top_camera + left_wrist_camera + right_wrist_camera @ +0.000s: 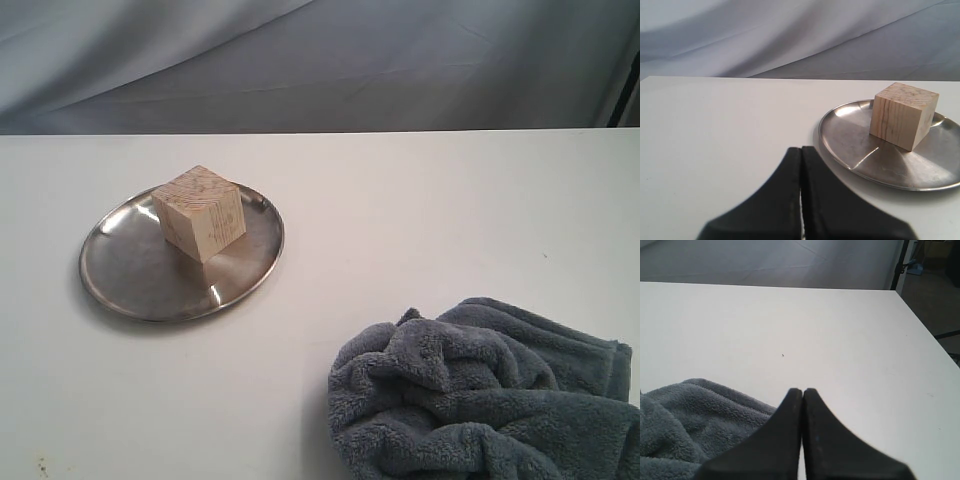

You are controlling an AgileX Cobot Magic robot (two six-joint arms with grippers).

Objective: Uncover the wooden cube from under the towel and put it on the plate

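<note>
Exterior view: the wooden cube (pixel 200 213) sits on the plate (pixel 130 270), toward the plate's far side, with one vertical edge turned to the camera. The plate lies on the left half of the white counter (pixel 420 220). The towel (pixel 480 400) is bunched in a heap at the near right and well apart from the plate. The cube is fully uncovered.

Left wrist view: the left pincer (pixel 801 151) is closed, jaws pressed together with nothing between them, over bare counter. The plate and cube lie ahead of the tips and off to one side, near but not touching.

Right wrist view: the right pincer (pixel 802 391) is closed and empty. The towel's fluffy edge lies just beside the jaws; I cannot tell whether they touch.
</note>
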